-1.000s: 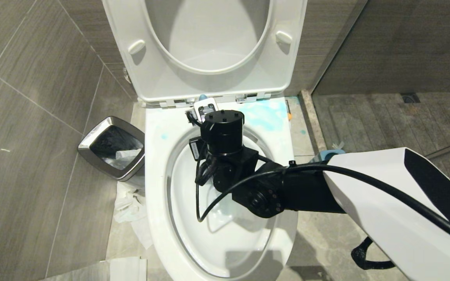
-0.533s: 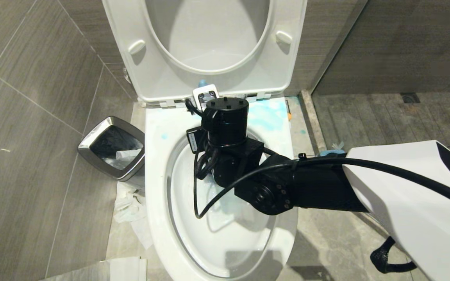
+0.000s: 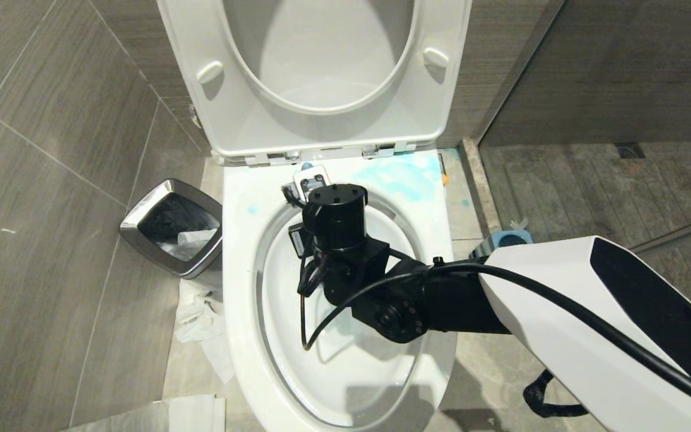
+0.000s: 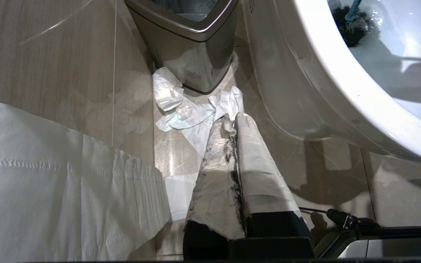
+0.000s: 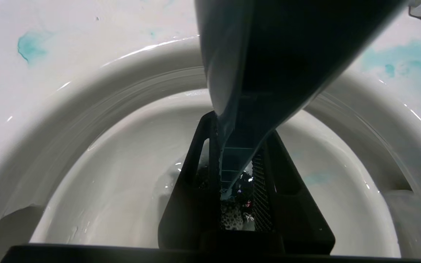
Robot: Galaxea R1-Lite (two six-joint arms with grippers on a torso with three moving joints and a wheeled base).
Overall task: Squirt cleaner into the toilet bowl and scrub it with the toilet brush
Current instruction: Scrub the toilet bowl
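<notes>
- Right tool [image 5: 232, 190] is down inside the toilet bowl [image 3: 243, 336], clenched on the toilet brush [image 5: 254, 73]; in the right wrist view the blue-grey handle runs straight between the two black fingers [image 5: 185, 190].
- Change over the last second: in the head view my right arm's wrist went toward the far hinge end of the bowl, then came back toward the near side and a little lower. I read this as one back-and-forth scrub stroke.
- The camera has not shifted; the waste bin [image 3: 171, 228] and raised seat [image 3: 315, 78] sit where they were.
- Brush head [image 4: 353, 25] shows in the left wrist view as dark bristles low in the bowl, at the wet inner wall.
- Blue cleaner smears [image 3: 402, 177] lie on the far right rim, with a fainter tint inside the bowl. Judgement: squirting is done, scrubbing is under way.
- Cleaner bottle: not seen in any view.
- Left tool [image 4: 234, 120] hangs parked near the floor left of the toilet, wrapped fingers pressed together on nothing, above crumpled tissue [image 4: 181, 106].
- Risk, my estimate: strokes cover only the far half; the near wall looks unscrubbed.
</notes>
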